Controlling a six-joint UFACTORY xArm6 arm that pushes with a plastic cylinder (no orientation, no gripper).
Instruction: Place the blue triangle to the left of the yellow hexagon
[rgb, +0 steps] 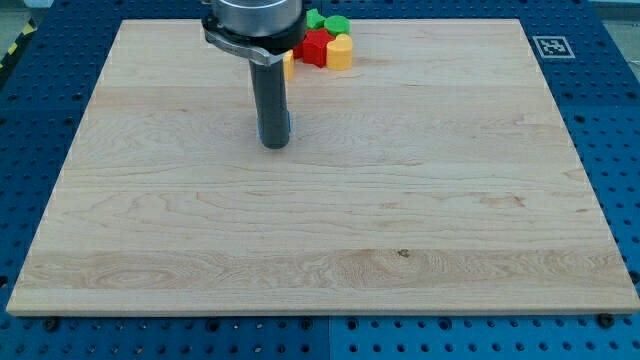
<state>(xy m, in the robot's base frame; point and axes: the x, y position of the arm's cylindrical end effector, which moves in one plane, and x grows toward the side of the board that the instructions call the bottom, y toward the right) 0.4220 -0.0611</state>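
One dark rod hangs down from the arm's grey collar at the view's top, and my tip (274, 146) rests low on the wooden board (320, 230), in its upper middle part. It has no jaws to spread or close, so it holds nothing; it can only press sideways. A thin sliver of blue (289, 122) shows along the rod's right edge just above the tip, touching or nearly touching it. This is most likely the blue triangle, but so little is visible that its shape cannot be made out. Above it, close to the board's top edge, sits a tight cluster of blocks. A red block (316, 47) lies in the middle, with a yellow block (340, 51) touching its right side, possibly the hexagon, though its outline is hard to tell. Green blocks (326, 21) sit just behind these two. Another small patch of yellow (289, 65) peeks out from behind the rod, to the left of the red block. The blue sliver lies below and to the left of this cluster, apart from it.
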